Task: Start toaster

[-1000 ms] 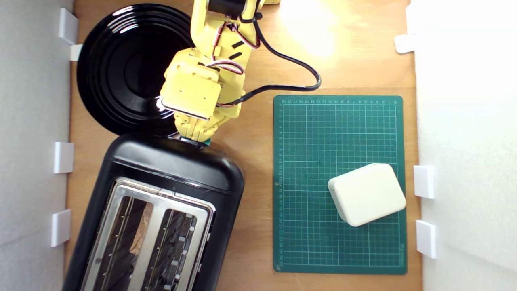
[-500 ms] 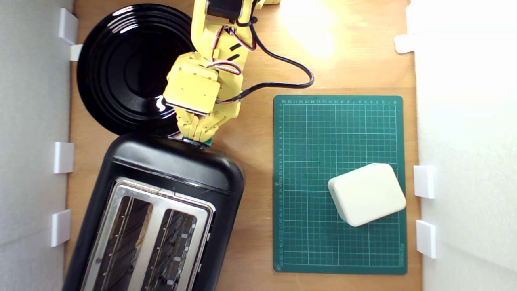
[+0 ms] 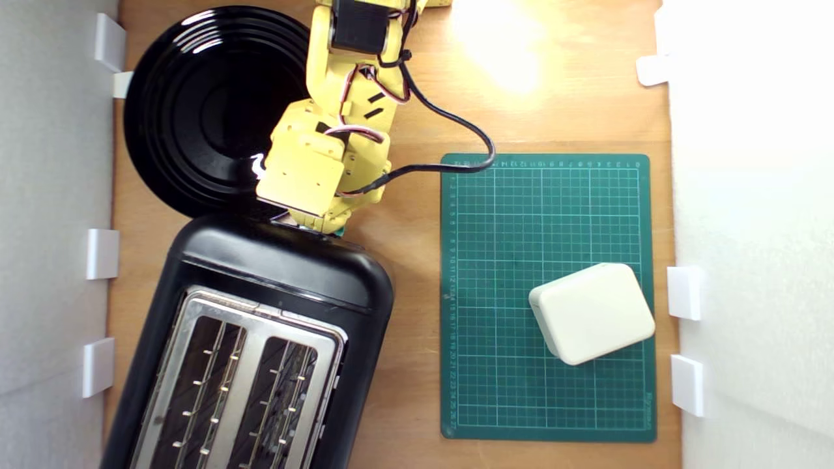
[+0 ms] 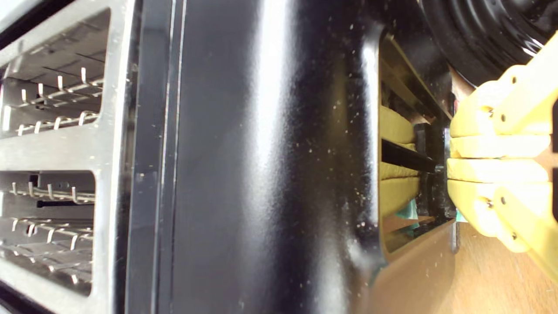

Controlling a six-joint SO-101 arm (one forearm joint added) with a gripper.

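The glossy black toaster [image 3: 280,273] lies at the lower left of the exterior view, and both slots of its silver top plate [image 3: 260,312] show only wire guides. My yellow gripper [image 3: 314,225] sits at the toaster's far end wall, right over the small teal lever [image 3: 337,229], of which only a sliver shows. In the wrist view the gripper [image 4: 451,158] has its two fingers [image 4: 492,146] pressed together against that end of the toaster [image 4: 261,174]. A bit of the teal lever [image 4: 458,216] peeks out beside them.
A round black plate [image 3: 195,111] lies just behind the toaster, partly under my arm. A green cutting mat [image 3: 508,228] with a cream rounded box [image 3: 591,312] on it fills the exterior view's right. My black cable [image 3: 449,166] drapes onto the mat's corner. White walls with clips border both sides.
My wrist has dropped lower at the toaster's end. The brown slice that showed in one slot has sunk out of sight. The cable has sagged toward the mat.
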